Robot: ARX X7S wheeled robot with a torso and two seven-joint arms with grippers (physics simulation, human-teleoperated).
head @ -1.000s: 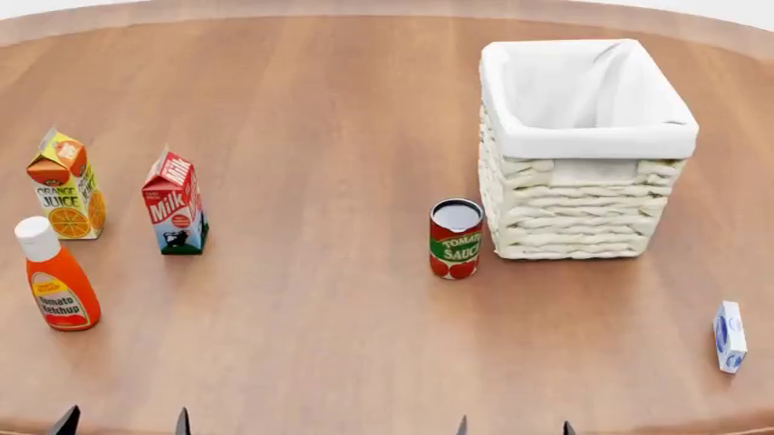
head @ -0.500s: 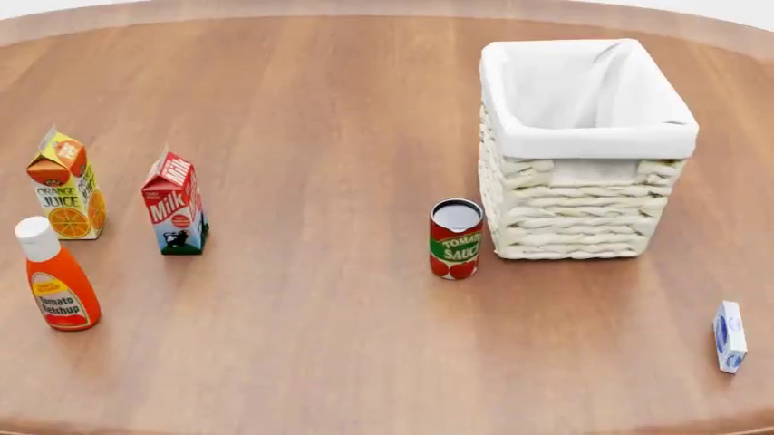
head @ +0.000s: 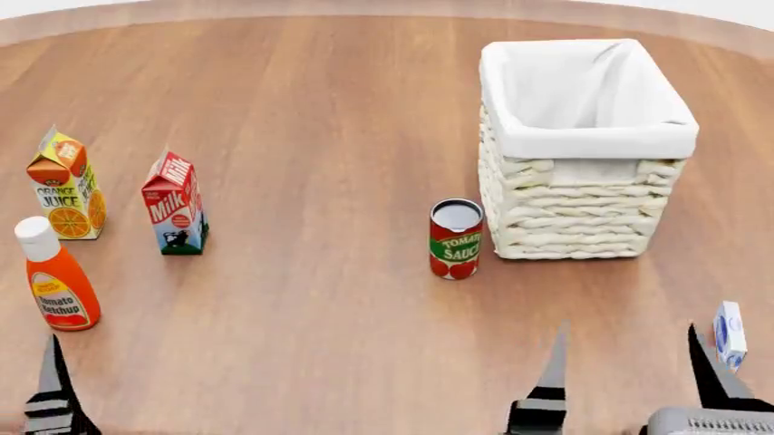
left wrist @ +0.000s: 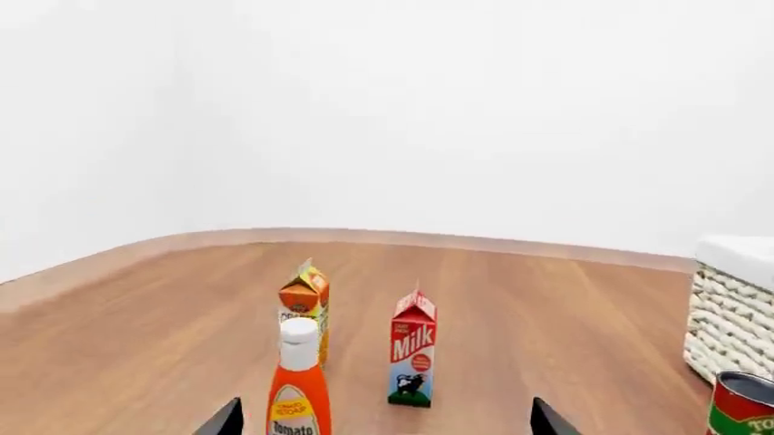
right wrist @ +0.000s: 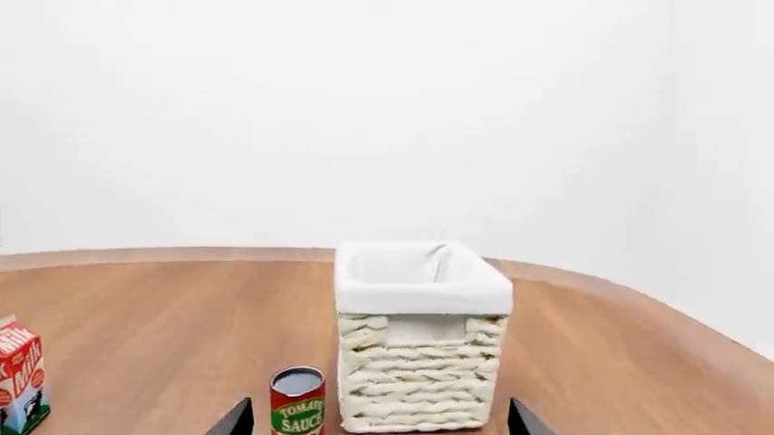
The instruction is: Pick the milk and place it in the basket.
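The milk [head: 173,204] stands upright at the left of the round wooden table, red top, cow picture below. It also shows in the left wrist view [left wrist: 412,349] and at the edge of the right wrist view [right wrist: 21,376]. The basket [head: 581,208] stands at the far right, with nothing in it, its white lining folded over the rim; the right wrist view faces it [right wrist: 423,294]. My left gripper [left wrist: 384,424] is open and holds nothing, well short of the milk; one of its fingers [head: 51,381] shows at the lower left. My right gripper [head: 626,353] is open and holds nothing, near the front edge, short of the basket.
An orange juice carton [head: 67,186] stands left of the milk, and a ketchup bottle [head: 54,276] stands in front of both. A tomato sauce can [head: 456,238] stands by the basket's front left corner. A small white-and-blue box [head: 728,331] lies beside my right gripper.
Both grippers have risen into the head view from its bottom edge, the right one further in. Nothing on the table has moved.
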